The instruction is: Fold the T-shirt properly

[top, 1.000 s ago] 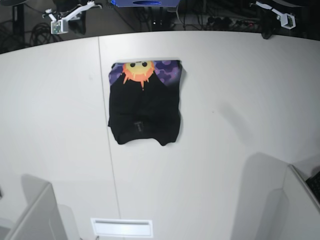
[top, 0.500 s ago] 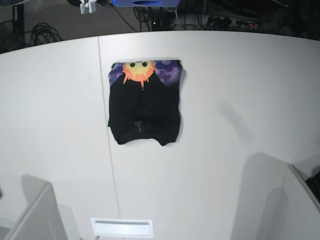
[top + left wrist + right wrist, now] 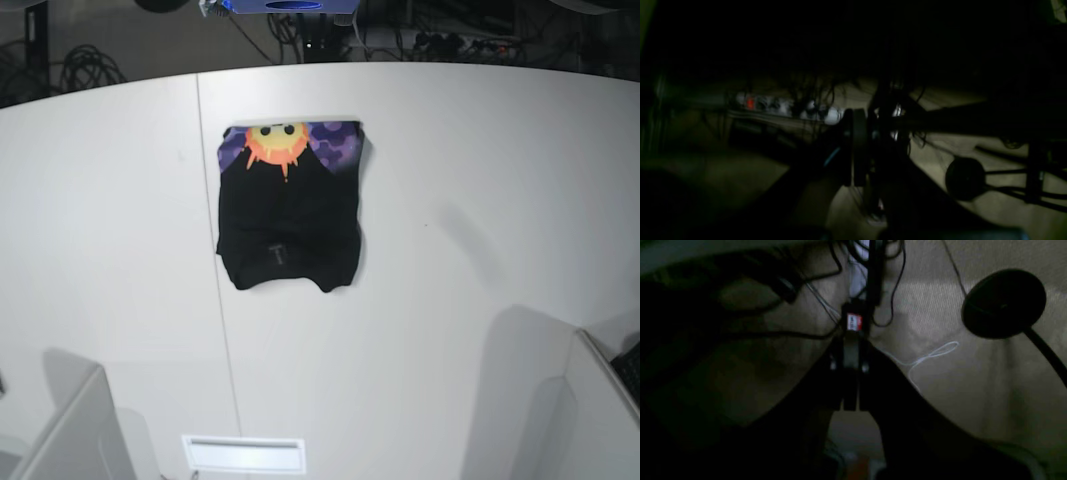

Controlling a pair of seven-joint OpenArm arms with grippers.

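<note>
From the base view, the large black short-sleeved cloth T-shirt [image 3: 290,210] lies folded into a compact rectangle on the white table [image 3: 480,200], left of centre, with its orange-yellow sun face on purple print showing along the far edge. No arm reaches over the table.

From the left wrist view, the dark left gripper [image 3: 858,146] has its jaws pressed together, empty, over a dim floor with cables.

From the right wrist view, the dark right gripper [image 3: 850,380] is likewise closed on nothing, above a tan floor with a thin white cord [image 3: 927,356].
</note>
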